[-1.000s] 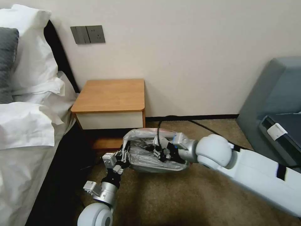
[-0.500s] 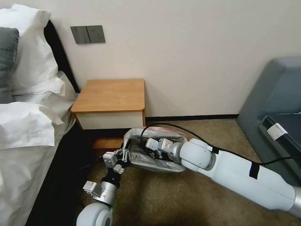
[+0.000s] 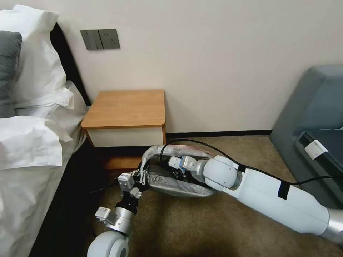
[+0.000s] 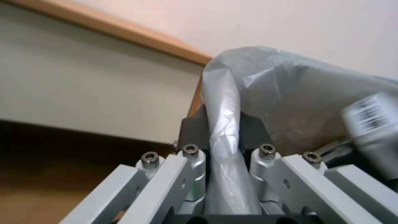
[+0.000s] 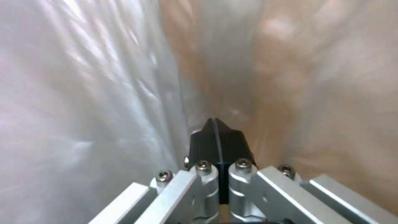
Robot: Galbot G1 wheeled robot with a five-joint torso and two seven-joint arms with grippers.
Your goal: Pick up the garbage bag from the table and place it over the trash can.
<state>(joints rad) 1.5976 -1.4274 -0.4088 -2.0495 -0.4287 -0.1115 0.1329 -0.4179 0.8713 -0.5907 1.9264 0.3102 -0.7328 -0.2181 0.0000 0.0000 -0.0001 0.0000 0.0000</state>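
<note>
The garbage bag [image 3: 178, 185], grey and crinkled, is held open above the floor in front of the table [image 3: 125, 107]. The trash can is hidden under the bag and my arm. My left gripper [image 3: 143, 175] is at the bag's left edge. In the left wrist view, that gripper [image 4: 224, 124] is shut on a bunched fold of the bag [image 4: 290, 84]. My right gripper [image 3: 175, 172] reaches down into the bag's mouth. The right wrist view shows that gripper [image 5: 215, 124] shut with nothing between its fingers, and the bag's plastic [image 5: 104, 77] all around.
A bed with white pillows [image 3: 32, 142] runs along the left. A grey sofa [image 3: 314, 114] stands at the right. The wall is close behind the table. A black cable [image 3: 200, 142] loops over my right wrist. Carpet [image 3: 200, 228] lies open in front.
My right arm has swung left and pushed deeper into the bag. The bag's top rim has shifted slightly. The left gripper has kept its hold in place.
</note>
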